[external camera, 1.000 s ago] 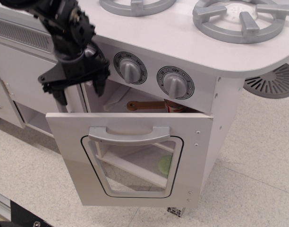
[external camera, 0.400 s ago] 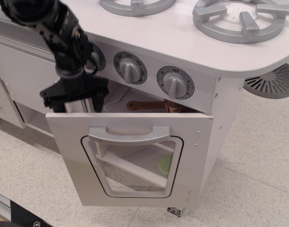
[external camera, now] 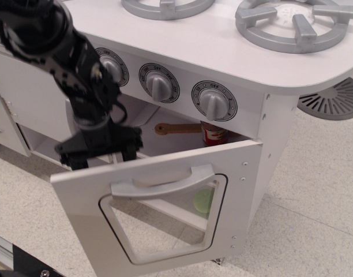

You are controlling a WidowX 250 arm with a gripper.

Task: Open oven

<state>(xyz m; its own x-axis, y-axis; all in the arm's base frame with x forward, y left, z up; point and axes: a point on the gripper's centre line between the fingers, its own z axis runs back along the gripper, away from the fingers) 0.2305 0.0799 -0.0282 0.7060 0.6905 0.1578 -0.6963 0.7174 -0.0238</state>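
The oven [external camera: 165, 144] is sitting at the centre of the view, a white toy-kitchen unit under the stovetop. Its door [external camera: 165, 225] is hanging partly open, swung outward on its right-side hinge toward 6 o'clock, so a gap is showing between its upper edge and the control panel. The wide silver-grey bar handle [external camera: 163, 181] is running across the door above the clear window [external camera: 165, 222].

Through the gap, a wooden spoon handle [external camera: 176, 128] and a red can [external camera: 214, 134] are lying inside the cavity; a green object [external camera: 202, 200] is showing through the window.

The gripper [external camera: 101, 153] is reaching down from 10 o'clock and sitting at the door's upper left edge, at about 9 o'clock from the handle. Its black fingers [external camera: 129, 151] are pointing downward with a wide gap between them, apparently released, though whether they are touching the door edge is unclear.

Above the opening, three grey knobs [external camera: 159, 83] are lining the front panel. Two grey burner rings [external camera: 296, 23] are resting on the white countertop [external camera: 222, 52] toward 12 and 1 o'clock.
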